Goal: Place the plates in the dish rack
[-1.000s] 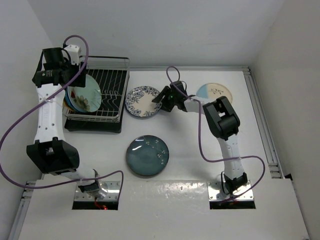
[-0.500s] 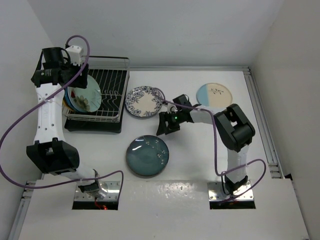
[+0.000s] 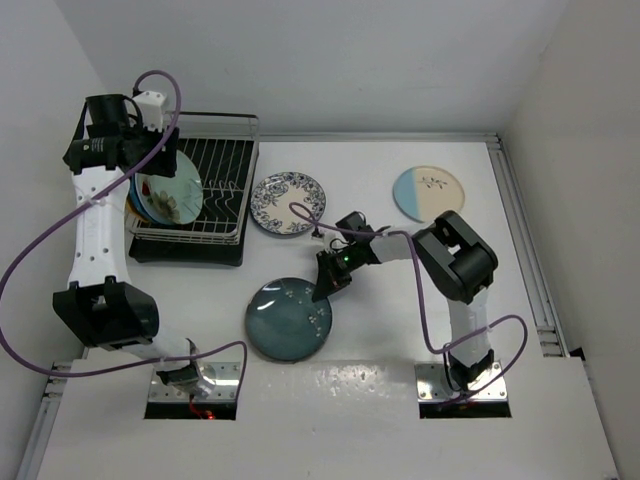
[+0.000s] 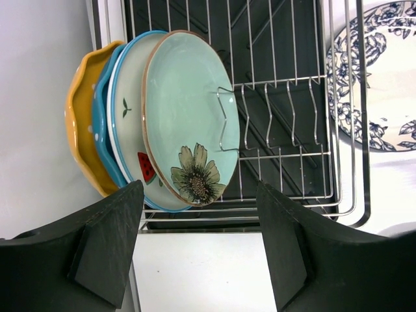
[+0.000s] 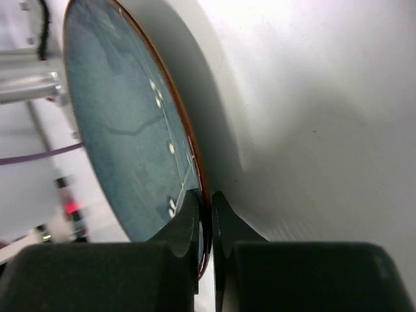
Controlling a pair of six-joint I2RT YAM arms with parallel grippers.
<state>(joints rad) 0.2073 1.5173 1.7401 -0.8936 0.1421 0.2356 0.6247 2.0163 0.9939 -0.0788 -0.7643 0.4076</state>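
Observation:
The dark teal plate (image 3: 288, 320) (image 5: 123, 123) lies near the front of the table, and my right gripper (image 3: 326, 285) (image 5: 207, 211) is shut on its far right rim, one finger above and one below. Standing in the dish rack (image 3: 225, 185) (image 4: 286, 97) are the yellow (image 4: 81, 140), dotted blue (image 4: 104, 146), watermelon (image 4: 130, 130) and mint green (image 4: 188, 110) plates. My left gripper (image 3: 105, 135) (image 4: 195, 260) hangs open above the rack's left end, holding nothing. The blue-floral plate (image 3: 288, 203) (image 4: 383, 78) lies flat beside the rack. At the back right lies the blue-and-cream plate (image 3: 428, 193).
The rack's black drain tray (image 3: 190, 250) juts out toward the front. White walls close in the left, back and right sides. A raised rail (image 3: 525, 240) runs along the table's right edge. Purple cables loop off both arms.
My right gripper has swung from beside the blue-floral plate down to the dark teal plate and shut on its rim; the plate has shifted slightly toward the front left. The left arm has stayed still.

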